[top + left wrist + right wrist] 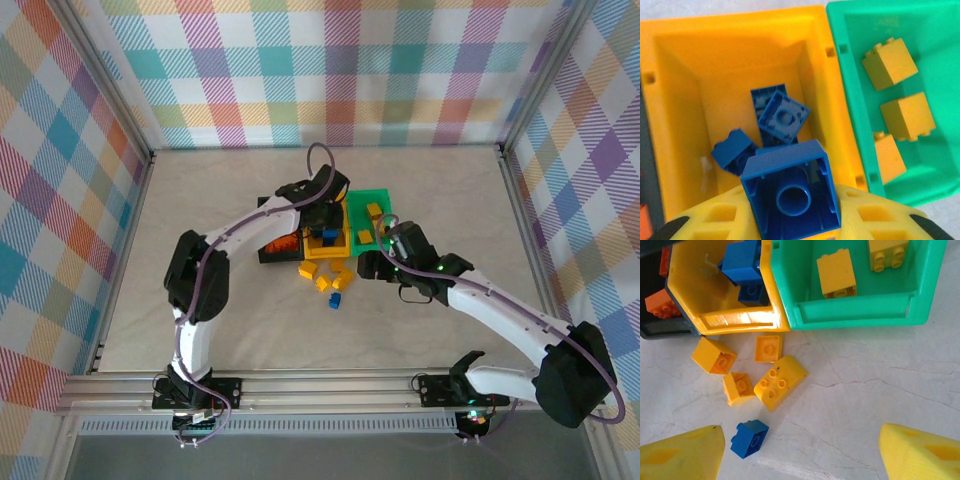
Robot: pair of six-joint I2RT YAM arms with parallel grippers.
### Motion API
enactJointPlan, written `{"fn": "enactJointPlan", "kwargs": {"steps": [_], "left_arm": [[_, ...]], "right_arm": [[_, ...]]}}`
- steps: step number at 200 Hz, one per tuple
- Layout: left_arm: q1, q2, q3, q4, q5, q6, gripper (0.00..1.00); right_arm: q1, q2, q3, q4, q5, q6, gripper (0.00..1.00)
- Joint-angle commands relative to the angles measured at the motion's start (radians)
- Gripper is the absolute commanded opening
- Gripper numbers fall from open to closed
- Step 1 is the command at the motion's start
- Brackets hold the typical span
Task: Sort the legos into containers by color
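Left wrist view shows the left gripper (790,220) pinched on a blue brick (790,185), hollow underside toward the lens. It hangs over the yellow bin (685,100), where other blue bricks (782,117) lie, and yellow bricks (889,64) sit in the green bin (855,30) touching its side. I judge the step in hand to be dropping this blue piece, so the next move calls only for parting the jaws while the brick is over the bin's floor, not its rim. The right gripper (800,452) hangs wide above the table (880,390), where four loose yellow bricks (780,382) and one loose blue brick (750,438) wait near the bins.
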Motion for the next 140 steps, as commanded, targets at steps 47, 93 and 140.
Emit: {"fn": "enactJointPlan", "kwargs": {"steps": [47,93,140], "left_arm": [[0.024,0.042,0.105,-0.095,0.010,0.015,0.77],[0.021,-0.240,-0.205,0.040,0.060,-0.036,0.91],[0.002,-0.582,-0.598,0.110,0.065,-0.104,1.00]], "right_arm": [[0.015,0.017,-0.038,0.032,-0.106,0.010,0.82],[0.135,0.097,-0.020,0.068,-0.123,0.028,0.83],[0.231,0.251,0.009,0.129,-0.092,0.071,0.81]]}}
